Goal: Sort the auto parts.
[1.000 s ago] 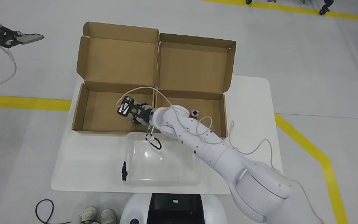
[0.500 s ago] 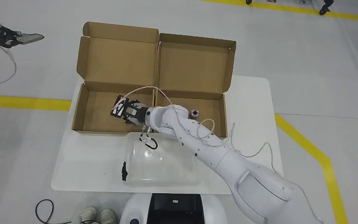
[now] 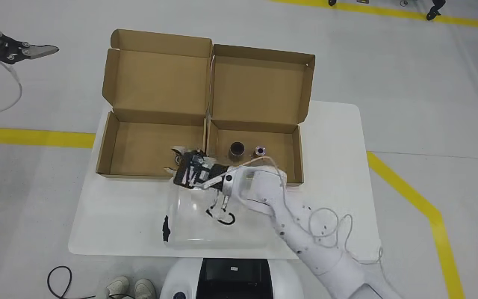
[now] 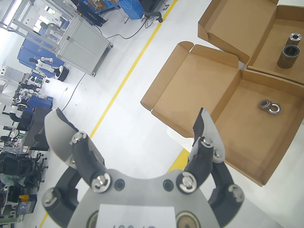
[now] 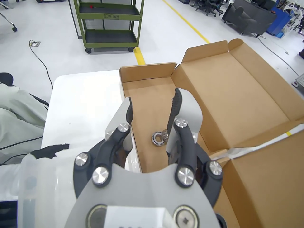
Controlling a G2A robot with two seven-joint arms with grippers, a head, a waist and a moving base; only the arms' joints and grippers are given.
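Left end effector (image 4: 129, 117), right end effector (image 5: 153, 98): wide open, empty
Right wrist view catches bearings (image 5: 159, 138) in the left box (image 5: 147, 88); left wrist view adds the sleeves (image 4: 288, 56).

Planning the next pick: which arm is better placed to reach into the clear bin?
Right. The right gripper, open, hovers at the clear bin's back edge; the left gripper hangs off, beyond the table.

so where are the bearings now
In the left wrist view the two bearings lie side by side on the floor of the left cardboard box, toward the side next to the other box.
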